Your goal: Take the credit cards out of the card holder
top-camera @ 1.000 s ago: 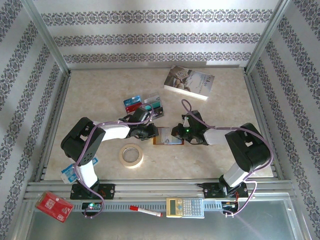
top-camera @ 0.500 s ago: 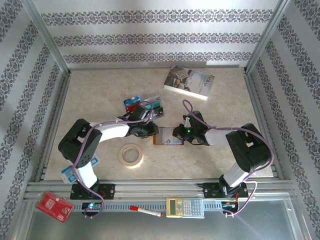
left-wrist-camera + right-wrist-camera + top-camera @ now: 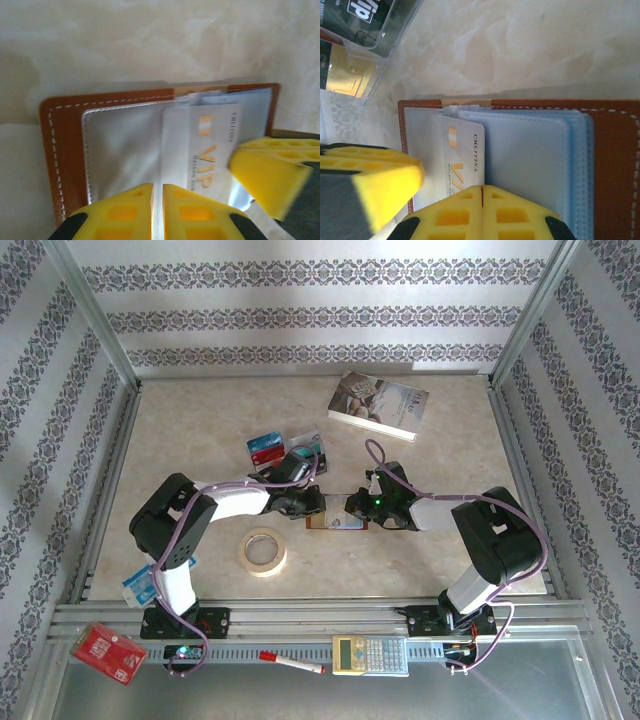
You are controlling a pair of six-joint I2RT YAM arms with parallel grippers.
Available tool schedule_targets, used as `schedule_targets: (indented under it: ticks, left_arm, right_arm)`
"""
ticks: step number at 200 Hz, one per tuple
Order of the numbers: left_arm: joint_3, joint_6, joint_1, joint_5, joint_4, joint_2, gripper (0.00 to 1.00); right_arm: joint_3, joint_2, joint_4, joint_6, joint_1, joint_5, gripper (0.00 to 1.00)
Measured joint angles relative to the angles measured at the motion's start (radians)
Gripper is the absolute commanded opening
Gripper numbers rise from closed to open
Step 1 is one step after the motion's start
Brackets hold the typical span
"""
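card holder (image 3: 60,150) is lying open on the worktop (image 3: 150,40), just ahead of both fingertips. silver card (image 3: 200,145) is sticking partway out of the clear sleeves (image 3: 530,150), reading "VIP" and "CHLITINA". left end effector (image 3: 157,210) is sitting closed, tips at the card. right end effector (image 3: 481,215) is sitting closed over the sleeves.

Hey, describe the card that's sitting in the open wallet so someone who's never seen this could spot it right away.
On the beige table, look at the middle for the open brown card holder. Among its clear sleeves sits the card: pale silver with gold VIP lettering, unlike the blue, red and grey loose cards farther back.
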Motion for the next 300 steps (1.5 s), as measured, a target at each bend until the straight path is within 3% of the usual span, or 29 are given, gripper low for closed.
schedule_targets:
  ticks: [41,78,140,197,252,300]
  left_arm:
    - [0.000,0.002,0.000,0.003,0.000,0.003,0.14]
    - [0.000,0.006,0.000,-0.001,-0.006,0.004,0.14]
    - [0.000,0.020,0.000,-0.004,-0.008,0.004,0.14]
    - [-0.013,0.029,0.002,-0.027,-0.010,-0.017,0.22]
    - [-0.021,0.080,0.008,-0.032,-0.038,-0.114,0.38]
    - [-0.079,0.077,0.058,-0.042,0.034,-0.334,0.70]
  right_arm:
    - [0.005,-0.011,0.015,0.002,0.009,-0.066,0.19]
    - [0.033,-0.006,0.019,0.023,0.056,-0.083,0.22]
    - [0.035,-0.003,-0.011,0.023,0.059,-0.043,0.06]
    - [0.034,-0.103,-0.069,-0.007,0.025,0.015,0.00]
    - [0.002,-0.233,-0.041,-0.023,-0.002,0.060,0.00]
    - [-0.055,-0.316,0.072,0.019,-0.002,0.061,0.00]
